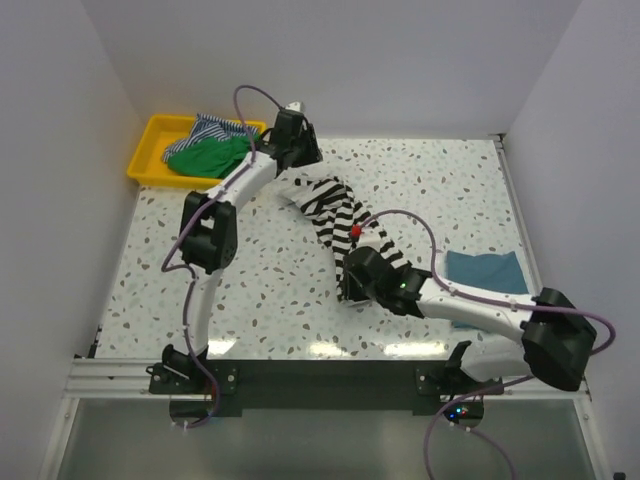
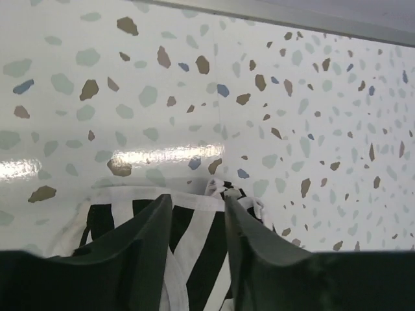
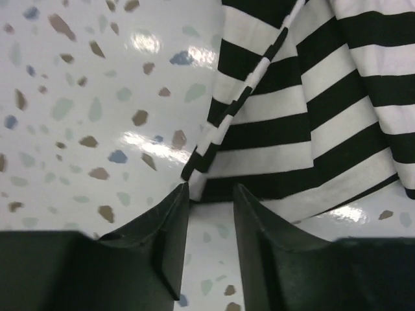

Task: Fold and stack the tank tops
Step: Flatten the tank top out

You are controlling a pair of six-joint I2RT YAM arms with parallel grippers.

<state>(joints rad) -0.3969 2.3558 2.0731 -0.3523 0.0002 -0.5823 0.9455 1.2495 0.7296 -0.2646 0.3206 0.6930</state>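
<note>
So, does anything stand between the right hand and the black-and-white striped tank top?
Nothing visible does. In the right wrist view the right hand sits right at the near edge of the black-and-white striped tank top, with only bare table around it.

Robot lab cell, white walls [image 1: 330, 60], speckled table [image 1: 260, 290]

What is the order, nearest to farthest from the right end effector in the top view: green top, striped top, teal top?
1. Striped top, at the right end effector.
2. Teal top, near right.
3. Green top, far left, in tray.
</note>
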